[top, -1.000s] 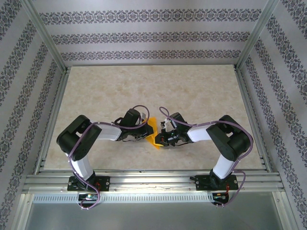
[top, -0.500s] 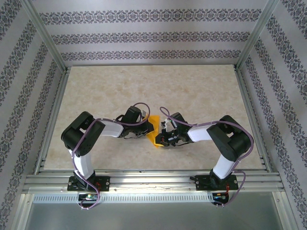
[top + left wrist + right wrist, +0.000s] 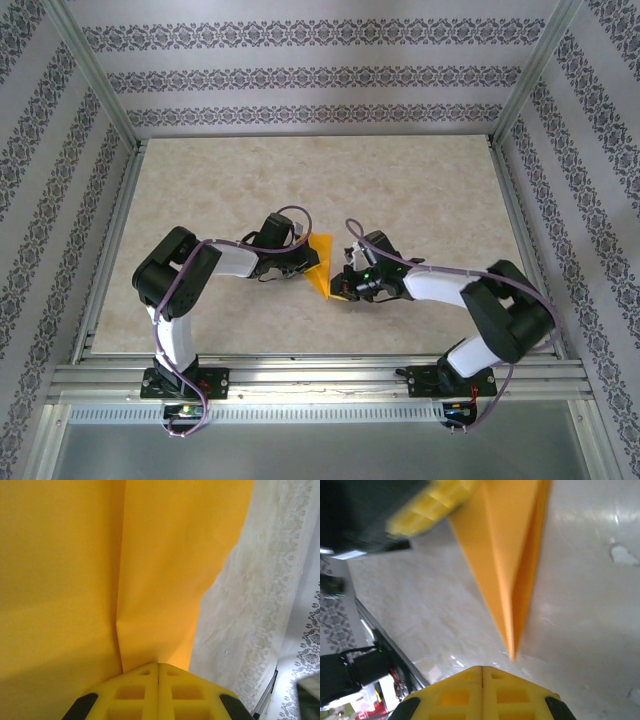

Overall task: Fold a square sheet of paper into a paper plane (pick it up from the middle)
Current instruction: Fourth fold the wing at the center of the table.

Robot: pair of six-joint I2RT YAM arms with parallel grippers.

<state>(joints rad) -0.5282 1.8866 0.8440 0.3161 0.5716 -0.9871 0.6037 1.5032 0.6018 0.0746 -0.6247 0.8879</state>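
The bright orange sheet of paper (image 3: 322,268) is folded into a pointed wedge like a paper plane and stands on edge on the table between the two grippers. My left gripper (image 3: 311,263) is at its left side. In the left wrist view its yellow fingertips meet at the paper's (image 3: 165,555) lower edge beside a crease, and my left gripper (image 3: 159,664) is shut on it. My right gripper (image 3: 339,291) is shut and holds nothing. The paper's (image 3: 505,555) sharp tip ends just in front of my right gripper (image 3: 482,667), apart from it. The left fingers (image 3: 430,507) show there, blurred.
The pale marble-pattern table (image 3: 420,200) lies inside a metal frame with patterned walls. A metal rail (image 3: 320,375) runs along the near edge by the arm bases. Free table surface stretches behind and to both sides of the grippers.
My left gripper has moved away from the bases at the paper and shut. The right arm has risen a little, its elbow swinging right. The paper has shifted slightly away from the bases.
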